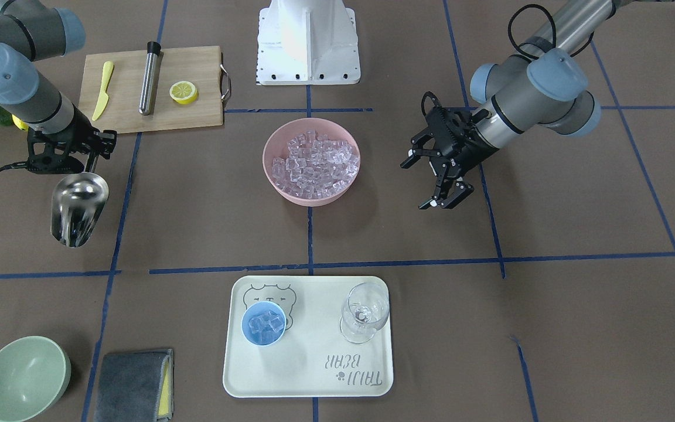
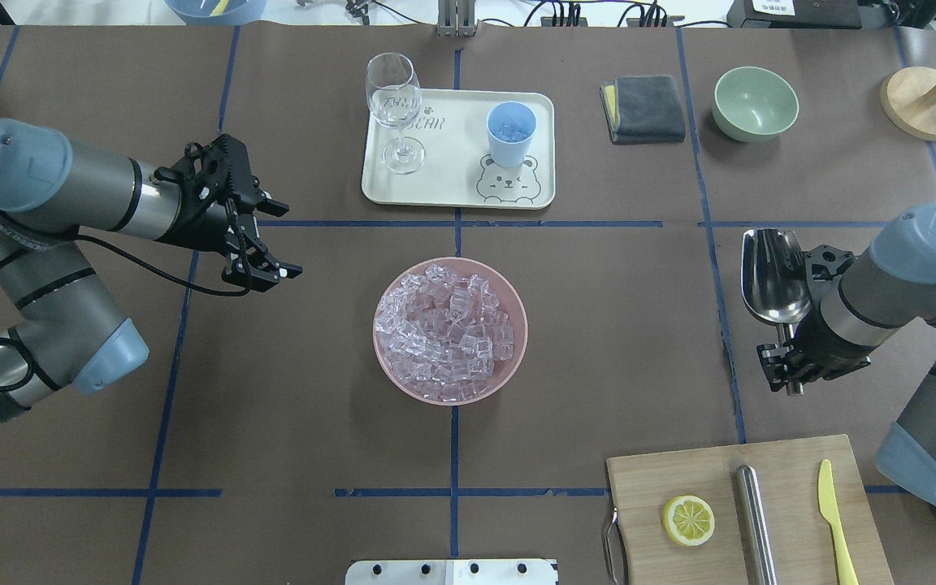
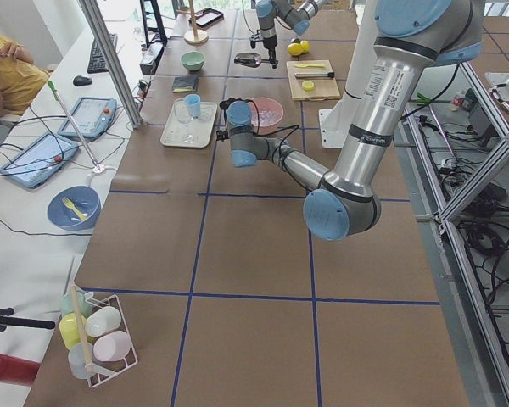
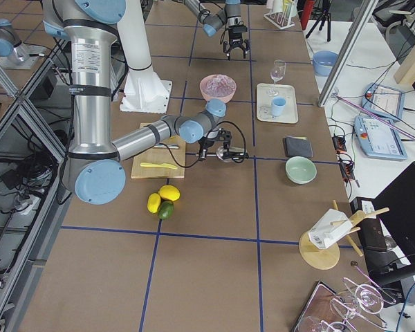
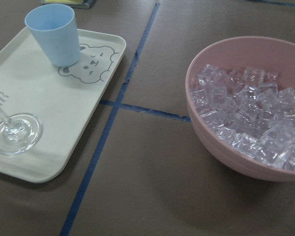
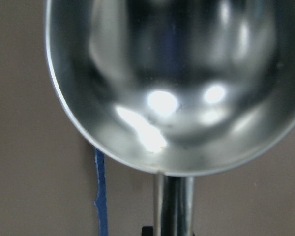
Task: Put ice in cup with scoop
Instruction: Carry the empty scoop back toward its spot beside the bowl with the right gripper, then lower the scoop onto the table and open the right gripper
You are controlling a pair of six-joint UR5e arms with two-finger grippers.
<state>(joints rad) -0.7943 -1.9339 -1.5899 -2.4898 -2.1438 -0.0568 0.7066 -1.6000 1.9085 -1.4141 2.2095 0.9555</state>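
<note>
Nearest the robot's base, the board (image 2: 679,479) is lying on the robot's right and is playing no part in the task. Just beyond it, the right gripper (image 2: 793,357) is clamping the thin handle of the scoop (image 2: 775,276), with its jaws closed on the metal. The scoop is pointing away from the robot over bare table, well apart from the bowl (image 2: 523,341). The right wrist view is showing the trough shiny and empty; whether it is resting on the table or hanging just above it cannot be told. On the opposite side, the left gripper (image 2: 277,236) is hovering over the table with its jaws spread and nothing between them, aimed toward the bowl but apart from it. At mid-table, the bowl is holding a deep heap of ice (image 2: 448,333). Farthest out, the tray (image 2: 452,175) is carrying the glass (image 2: 393,106) and the cup (image 2: 511,134), the two standing upright and apart. The front view is showing some ice lying inside the cup, below its rim. Judged from this, at least one load is delivered and the scoop is unloaded. What is remaining is either another pass through the bowl to top up the cup or setting the scoop down; the frames are not settling which.
</note>
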